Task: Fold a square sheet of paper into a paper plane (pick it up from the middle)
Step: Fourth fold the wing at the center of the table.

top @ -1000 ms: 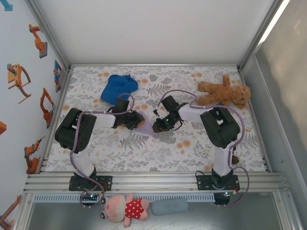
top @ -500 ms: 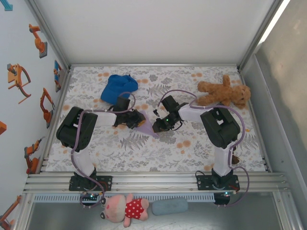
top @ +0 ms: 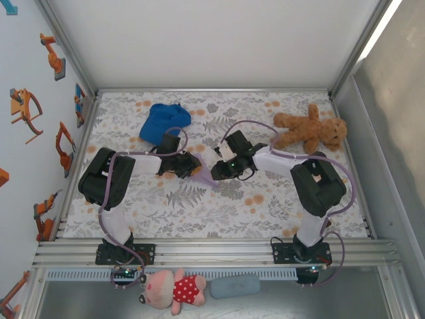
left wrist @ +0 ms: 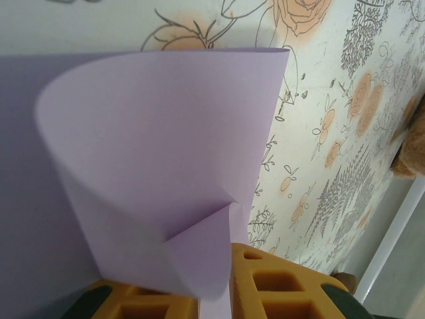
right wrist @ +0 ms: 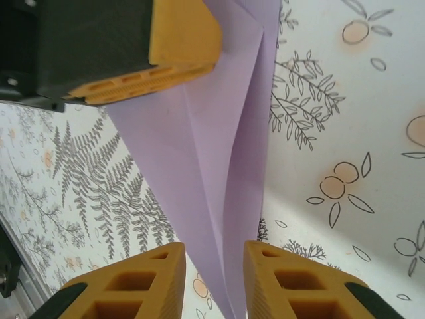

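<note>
Partly hidden overhead, paper plane point(right wrist: 219, 153) sits pinched in left hand point(left wrist: 222, 294); right hand point(right wrist: 212, 254) unclenched.

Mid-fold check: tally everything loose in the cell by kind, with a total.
Plush toys: 2 (brown teddy bear, pink plush)
Paper: 1 (lavender paper)
Caps: 1 (blue cap)
Pads: 1 (grey-blue pad)
Other: 1 (small brown item)
Total: 6

Paper plane point(top: 206, 181), thin plain lavender paper, partly folded into a slim pointed dart point(right wrist: 219, 166) with long straight creases running to its tip, one unfolded flap point(left wrist: 166, 166) curling loosely, at the middle of the floral table point(top: 265, 212).
</note>
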Available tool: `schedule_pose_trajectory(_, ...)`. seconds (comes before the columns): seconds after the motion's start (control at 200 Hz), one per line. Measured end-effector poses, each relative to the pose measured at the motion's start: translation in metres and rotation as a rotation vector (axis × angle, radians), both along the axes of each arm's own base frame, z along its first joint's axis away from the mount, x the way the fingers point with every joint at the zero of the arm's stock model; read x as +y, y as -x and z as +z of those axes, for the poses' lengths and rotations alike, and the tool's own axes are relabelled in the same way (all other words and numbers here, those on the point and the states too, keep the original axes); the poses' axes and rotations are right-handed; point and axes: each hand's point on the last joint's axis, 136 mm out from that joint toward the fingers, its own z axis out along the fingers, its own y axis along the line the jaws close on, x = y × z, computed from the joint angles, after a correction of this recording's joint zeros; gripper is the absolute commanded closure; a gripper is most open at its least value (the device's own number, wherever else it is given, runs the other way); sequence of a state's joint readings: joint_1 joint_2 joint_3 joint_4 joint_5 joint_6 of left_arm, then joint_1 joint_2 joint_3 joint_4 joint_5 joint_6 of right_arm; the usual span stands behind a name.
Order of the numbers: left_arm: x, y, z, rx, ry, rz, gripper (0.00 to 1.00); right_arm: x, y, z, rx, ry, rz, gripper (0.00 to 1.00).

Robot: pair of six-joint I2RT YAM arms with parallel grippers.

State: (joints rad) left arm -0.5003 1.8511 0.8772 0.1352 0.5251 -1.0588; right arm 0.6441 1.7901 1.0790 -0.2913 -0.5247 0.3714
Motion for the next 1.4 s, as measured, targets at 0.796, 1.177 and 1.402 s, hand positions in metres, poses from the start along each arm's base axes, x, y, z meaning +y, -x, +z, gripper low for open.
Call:
schedule_pose_trajectory(0.796, 0.000, 0.000, 0.000, 0.008, -0.006, -0.002, 0.81, 0.036, 0.011, -0.027, 0.099, -0.029, 0.088, 0.89)
schedule_pose_trajectory(1.177, 0.000, 0.000, 0.000, 0.019, -0.012, -0.002, 0.81, 0.033, 0.012, -0.034, 0.108, -0.013, 0.083, 0.90)
schedule_pose_trajectory(1.402, 0.000, 0.000, -0.001, 0.022, -0.014, -0.002, 0.81, 0.031, 0.014, -0.039, 0.118, -0.006, 0.083, 0.90)
